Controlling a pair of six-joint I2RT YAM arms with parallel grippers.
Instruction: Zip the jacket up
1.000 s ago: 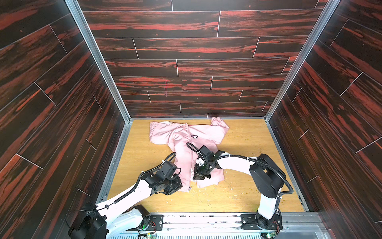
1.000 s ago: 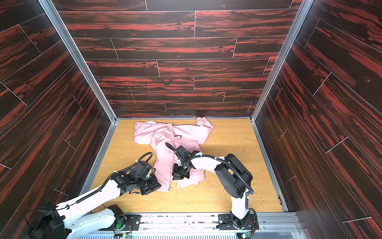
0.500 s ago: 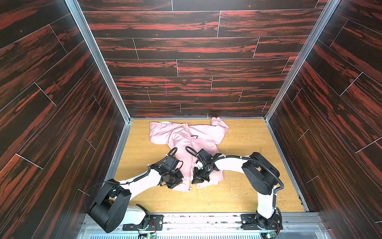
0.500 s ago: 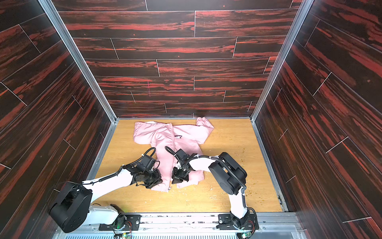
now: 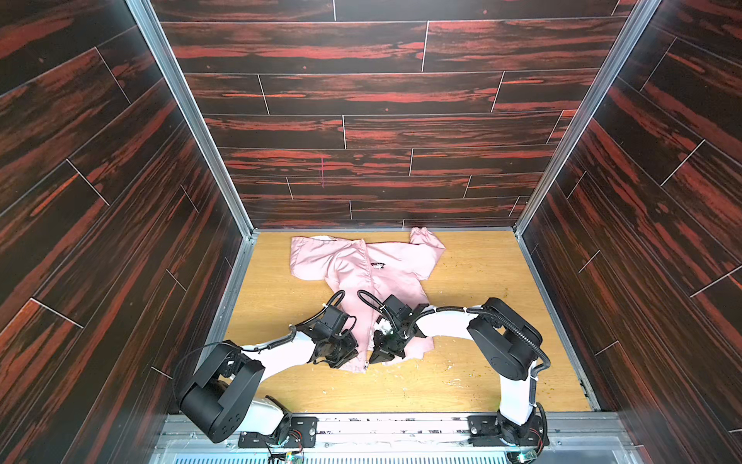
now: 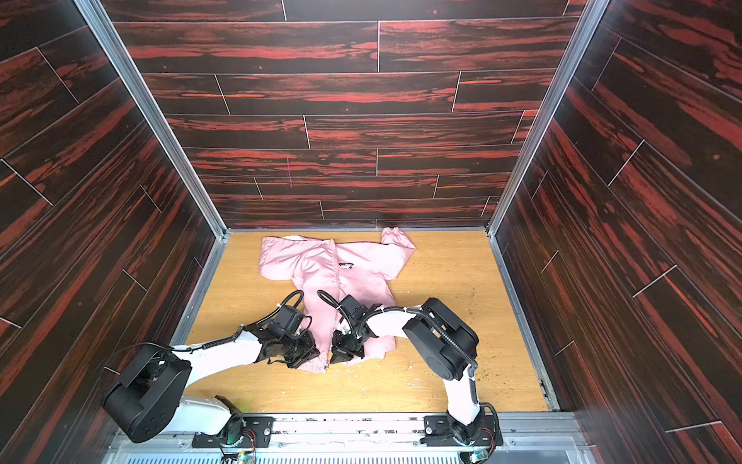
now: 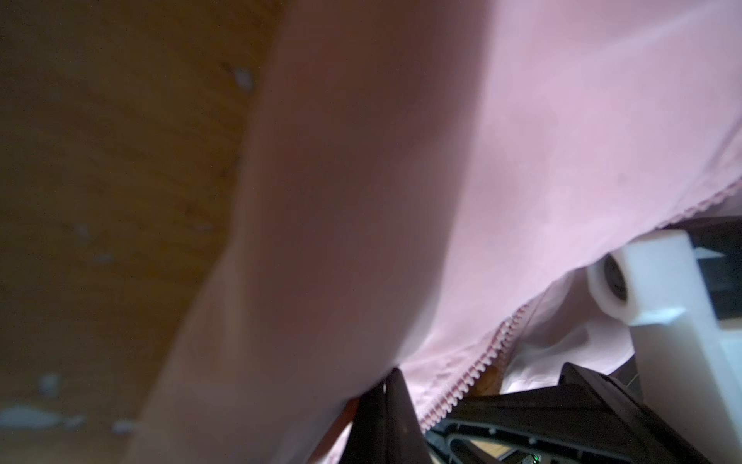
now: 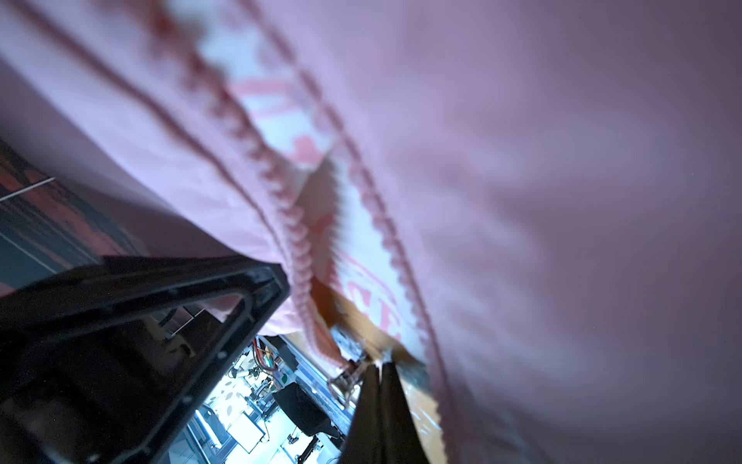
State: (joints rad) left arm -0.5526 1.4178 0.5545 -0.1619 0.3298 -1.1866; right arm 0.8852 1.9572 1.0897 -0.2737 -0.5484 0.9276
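Pink jacket [image 5: 349, 269], zipper [image 8: 291, 219] seemingly open.

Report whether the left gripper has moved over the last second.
Yes, slightly: the left gripper shifted away from the left floor rail, toward the middle of the jacket.

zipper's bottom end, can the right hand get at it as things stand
Probably yes. The right hand is shut right beside the zipper's bottom end at the jacket hem, nothing lying between them; the left hand is on the zipper's other side.
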